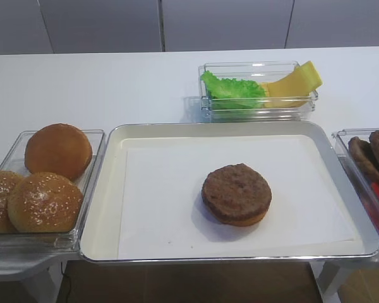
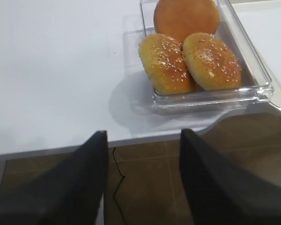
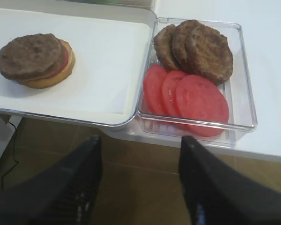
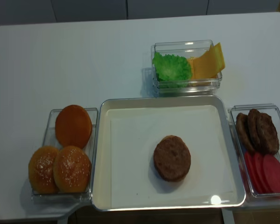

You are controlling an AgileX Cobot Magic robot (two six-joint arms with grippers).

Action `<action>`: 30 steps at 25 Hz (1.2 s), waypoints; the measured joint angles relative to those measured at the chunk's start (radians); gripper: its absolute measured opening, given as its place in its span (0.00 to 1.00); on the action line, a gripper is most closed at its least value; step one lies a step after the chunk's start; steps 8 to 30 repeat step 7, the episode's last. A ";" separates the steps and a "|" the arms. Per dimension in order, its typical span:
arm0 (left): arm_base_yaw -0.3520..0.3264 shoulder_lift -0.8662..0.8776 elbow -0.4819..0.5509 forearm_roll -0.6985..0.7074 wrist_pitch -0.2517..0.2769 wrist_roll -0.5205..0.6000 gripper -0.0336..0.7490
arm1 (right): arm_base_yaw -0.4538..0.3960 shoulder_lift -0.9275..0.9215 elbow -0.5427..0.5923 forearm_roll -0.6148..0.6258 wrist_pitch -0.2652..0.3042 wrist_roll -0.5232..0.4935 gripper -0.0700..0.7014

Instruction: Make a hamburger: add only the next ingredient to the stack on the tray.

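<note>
A dark brown meat patty lies on top of the stack in the middle of the silver tray. Under it, the red disc and the tan bun base peek out in the right wrist view. My right gripper hangs open and empty over the brown floor, in front of the table edge, below the tray's right corner. My left gripper is also open and empty, off the table's front edge near the bun bin. Neither gripper shows in the exterior views.
A clear bin right of the tray holds three more patties and tomato slices. A bin on the left holds three buns. Lettuce and cheese sit in a bin behind the tray.
</note>
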 joint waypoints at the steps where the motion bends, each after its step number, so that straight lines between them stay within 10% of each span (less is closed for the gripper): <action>1: 0.000 0.000 0.000 0.000 0.000 0.000 0.51 | 0.000 0.000 0.000 0.000 0.000 0.000 0.61; 30: 0.000 0.000 0.000 0.000 0.000 0.000 0.51 | 0.000 0.000 0.000 0.000 0.000 0.000 0.61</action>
